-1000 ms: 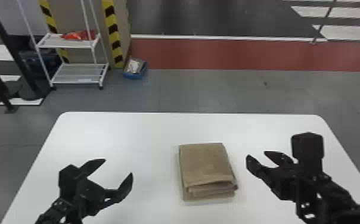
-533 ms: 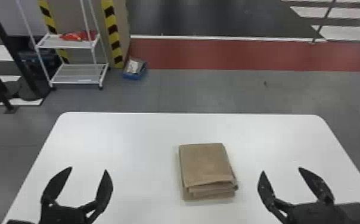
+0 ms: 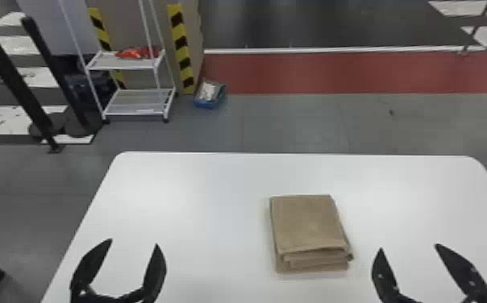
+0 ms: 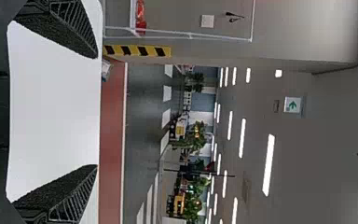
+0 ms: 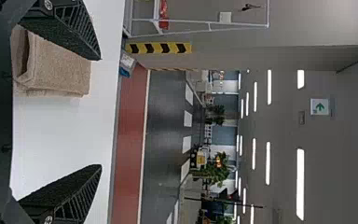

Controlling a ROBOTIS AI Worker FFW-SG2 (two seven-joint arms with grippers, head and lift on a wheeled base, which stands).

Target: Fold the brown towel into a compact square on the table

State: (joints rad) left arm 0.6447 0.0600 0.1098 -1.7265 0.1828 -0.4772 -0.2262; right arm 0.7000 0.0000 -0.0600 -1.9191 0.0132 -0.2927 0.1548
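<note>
Retreating without brushing the folded brown cloth towel (image 3: 309,223) seems the step in hand — it lies compact on the flat white bench (image 3: 198,201), between black left gripper (image 3: 134,242) and black right gripper (image 3: 409,247). Both pairs of jaws apart, empty; best drawn back level. Underside layers hidden — arms cut off at head view's lower edge.

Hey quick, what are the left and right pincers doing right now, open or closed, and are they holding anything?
Left pincer: open, holding nothing.
Right pincer: open, holding nothing.
</note>
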